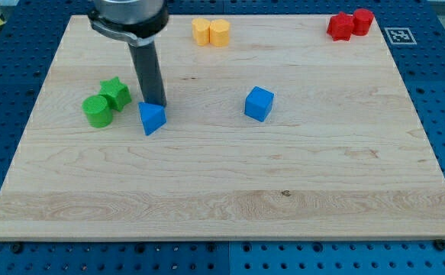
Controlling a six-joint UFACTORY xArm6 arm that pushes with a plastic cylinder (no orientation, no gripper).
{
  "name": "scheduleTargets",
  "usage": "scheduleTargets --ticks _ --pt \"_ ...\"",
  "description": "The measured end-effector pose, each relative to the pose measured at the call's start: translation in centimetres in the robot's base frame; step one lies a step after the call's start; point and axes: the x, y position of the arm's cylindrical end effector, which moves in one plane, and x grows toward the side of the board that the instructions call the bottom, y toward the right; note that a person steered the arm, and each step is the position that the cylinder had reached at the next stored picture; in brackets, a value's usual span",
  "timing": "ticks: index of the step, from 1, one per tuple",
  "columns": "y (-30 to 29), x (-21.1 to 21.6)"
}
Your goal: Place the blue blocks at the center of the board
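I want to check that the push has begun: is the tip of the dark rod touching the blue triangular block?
Touching, it seems. In the camera view, my tip meets the top edge of the blue triangular block with no wood visible between them.

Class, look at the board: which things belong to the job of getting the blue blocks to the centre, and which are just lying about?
Belong to the job:
blue triangular block
blue cube
my tip, right above the blue triangular block
board

Just lying about:
green star block
green cylinder
two yellow blocks
two red blocks
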Motion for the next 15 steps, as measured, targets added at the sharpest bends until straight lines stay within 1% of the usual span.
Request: scheduleTargets --ticks 1,2,3,4,5,6,7,9,10,11,12,13,14,15 --pt "-0.1 0.1" --pt "-3.7 0.1" --pt "-5.7 0.1" --pt "-6.2 1.5" --pt "-5.5 4.3" --pt "-1.3 4.3" --pt "2.5 2.9" --pt "4.3 2.1" --pt "8.3 0.0" --pt "9.8 -0.8" --pt "7.5 -0.9" --pt "5.3 -3.8" --pt "6.1 -8.0" --pt "9.4 -8.2"
